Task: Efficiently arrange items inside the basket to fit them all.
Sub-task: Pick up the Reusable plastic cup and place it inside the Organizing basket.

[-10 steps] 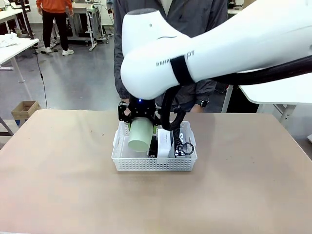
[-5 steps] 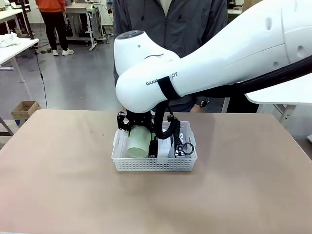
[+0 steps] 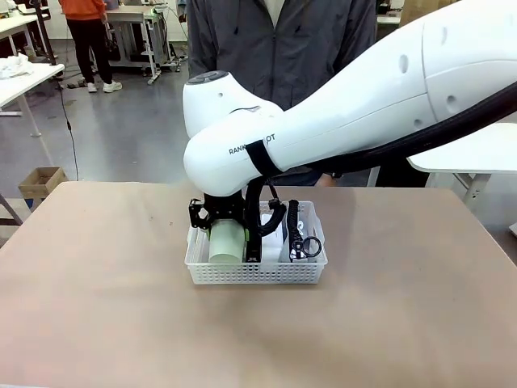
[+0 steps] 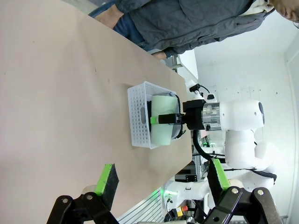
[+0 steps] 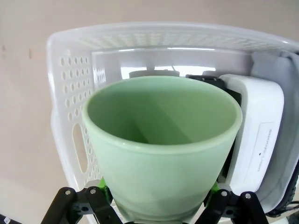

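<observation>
Centre of the front view: right gripper (image 3: 227, 240) is clamped on the pale-green cup (image 3: 228, 241), now sunk into the left end of the white basket (image 3: 257, 273). A second back the cup hung tilted and higher, base toward the camera; since then the arm has swung down and the cup sits upright-ish with its lower part behind the basket wall. So the last item is nearly placed, release looks like the next step, and the task seems close to done. Rest of the items already pack the right part: white box (image 3: 275, 239) on edge just beside the cup, grey pouch (image 3: 311, 234) with its black strap (image 3: 305, 246) at the right end; the stapler is probably the dark sliver between cup and box, can't confirm. Right wrist view looks straight into the cup (image 5: 163, 154) mouth, green pads (image 5: 103, 193) gripping its sides at lower frame, basket (image 5: 65, 116) floor free beneath, the box (image 5: 258, 140) at right frame, something the front view hides behind the arm. Left wrist view, rolled sideways, shows the left gripper (image 4: 161, 179) spread wide and holding nothing at bottom frame, well apart from the basket (image 4: 140, 122) mid-frame, where the other arm holds the cup (image 4: 162, 126). A person stands at the far table edge, hands not involved.
</observation>
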